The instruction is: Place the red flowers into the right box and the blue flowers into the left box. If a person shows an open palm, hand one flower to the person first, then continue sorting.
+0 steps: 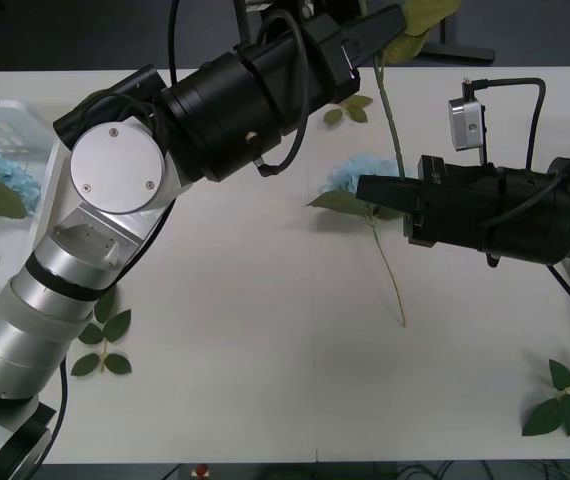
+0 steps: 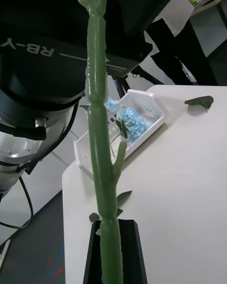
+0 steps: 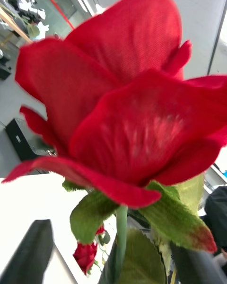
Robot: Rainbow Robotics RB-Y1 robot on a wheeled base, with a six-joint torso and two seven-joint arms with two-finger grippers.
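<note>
A red flower [image 3: 123, 90] hangs above the table, its head close in front of my left gripper [image 1: 393, 22]. That gripper's black fingers [image 3: 33, 251] stand open, wide apart on either side of the stem. My right gripper [image 1: 363, 187] is shut on the same green stem [image 2: 101, 146] lower down. A blue flower [image 1: 357, 172] lies on the table right beside the right gripper. The left box [image 1: 25, 125] at the far left holds more blue flowers [image 1: 0, 175]. Another red flower [image 3: 87, 255] lies farther off. The right box is partly in view. A person's dark-trousered legs [image 2: 182, 52] stand beyond the table.
Loose leaf sprigs lie at the front left [image 1: 105, 340], the front right [image 1: 565, 400] and the back middle [image 1: 350, 108]. My left arm [image 1: 215, 100] stretches across the table's back half. Bare table top [image 1: 265, 330] spreads in front.
</note>
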